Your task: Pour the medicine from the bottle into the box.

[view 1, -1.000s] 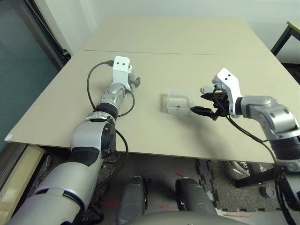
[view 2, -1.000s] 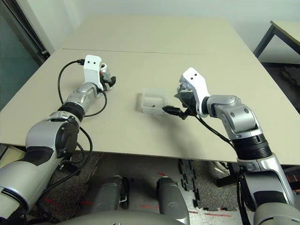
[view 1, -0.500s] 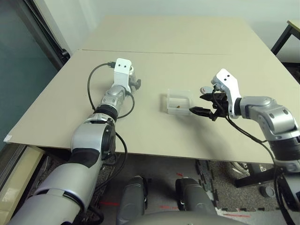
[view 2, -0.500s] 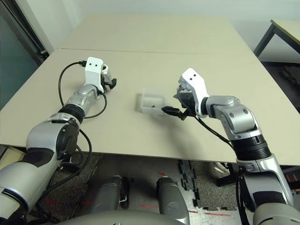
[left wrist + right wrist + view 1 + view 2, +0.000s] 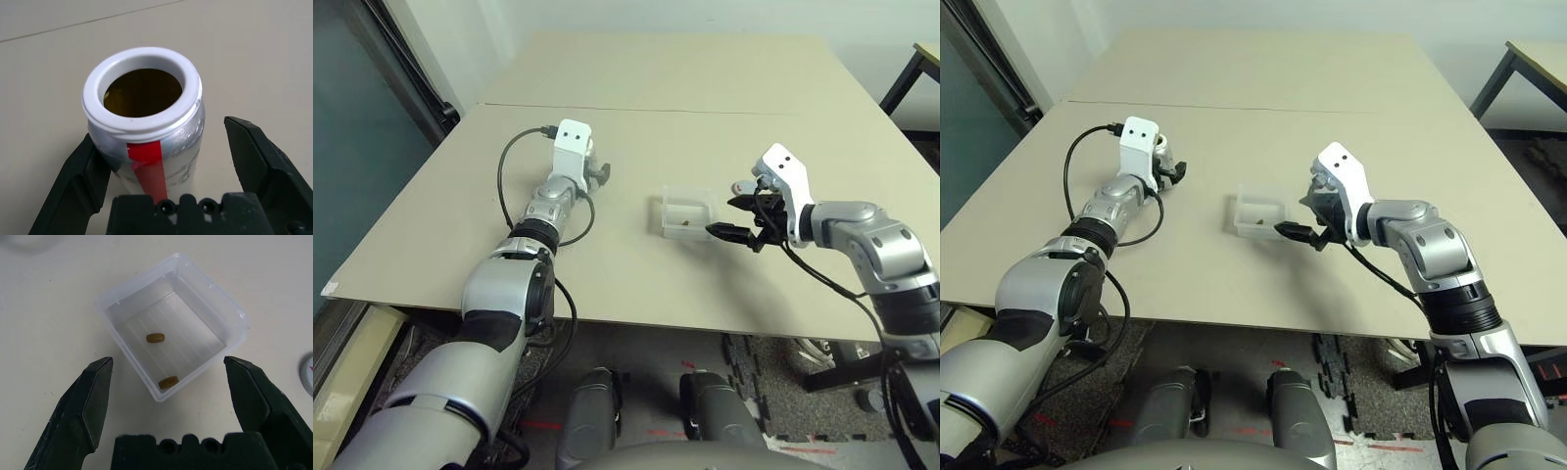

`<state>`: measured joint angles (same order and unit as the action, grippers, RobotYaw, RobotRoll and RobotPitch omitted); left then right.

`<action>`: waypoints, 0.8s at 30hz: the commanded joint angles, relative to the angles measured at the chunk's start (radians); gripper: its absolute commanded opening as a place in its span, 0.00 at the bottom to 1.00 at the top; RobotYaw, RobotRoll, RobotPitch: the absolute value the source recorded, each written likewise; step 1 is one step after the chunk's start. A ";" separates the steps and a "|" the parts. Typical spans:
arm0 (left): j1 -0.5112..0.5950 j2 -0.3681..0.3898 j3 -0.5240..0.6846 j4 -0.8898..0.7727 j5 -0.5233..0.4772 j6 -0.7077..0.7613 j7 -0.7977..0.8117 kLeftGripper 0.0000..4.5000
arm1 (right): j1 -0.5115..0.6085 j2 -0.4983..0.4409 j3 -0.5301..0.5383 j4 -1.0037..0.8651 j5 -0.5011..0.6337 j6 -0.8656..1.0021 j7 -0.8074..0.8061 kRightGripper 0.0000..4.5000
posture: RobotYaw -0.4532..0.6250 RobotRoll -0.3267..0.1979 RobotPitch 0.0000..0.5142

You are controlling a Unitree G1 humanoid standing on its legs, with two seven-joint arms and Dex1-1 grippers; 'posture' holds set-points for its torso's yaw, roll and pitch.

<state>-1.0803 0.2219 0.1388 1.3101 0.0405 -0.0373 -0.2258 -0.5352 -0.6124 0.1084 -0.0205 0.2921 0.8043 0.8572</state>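
Your right claw (image 5: 166, 396) is nearest you and spread wide, holding nothing. The box (image 5: 171, 325) lies straight ahead along its fingers, centred in the gap but just beyond the tips, clear of both. The box is square, so no long axis matters; one corner points back at the claw. Two brown pills (image 5: 155, 338) lie on its floor, one mid-floor, one against the near wall. A sliver of a round disc (image 5: 308, 374) shows just off the far finger, apart from the box.

Your left claw (image 5: 166, 147) is further out on the bench (image 5: 705, 147), well apart from the box. It's parted around the bottle (image 5: 146, 122): the left finger looks to touch the wall, the right one has a clear gap, so no grip. The bottle stands upright, cap off, mouth open toward the wrist camera; the inside reads dark amber and I can't tell whether any pill is left.

My read: the pour looks done. If more is needed, the left claw must close on the bottle and carry it toward the right arm, since the box lies on that side.
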 commanded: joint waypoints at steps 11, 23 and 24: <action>0.057 0.035 0.003 -0.030 -0.010 -0.015 0.001 0.99 | -0.012 0.002 0.021 0.028 -0.006 -0.015 0.008 1.00 | 0.42 0.62 0.16; 0.097 0.008 -0.005 -0.091 -0.022 -0.003 -0.046 0.99 | -0.012 0.000 0.028 0.033 -0.005 -0.015 0.012 1.00 | 0.43 0.62 0.17; 0.103 0.004 -0.005 -0.101 -0.024 0.000 -0.050 0.99 | -0.011 0.000 0.028 0.033 -0.005 -0.015 0.012 1.00 | 0.43 0.62 0.17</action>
<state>-0.9953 0.2340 0.1389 1.2290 0.0298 -0.0478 -0.2668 -0.5394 -0.6116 0.1236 0.0065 0.2919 0.7901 0.8642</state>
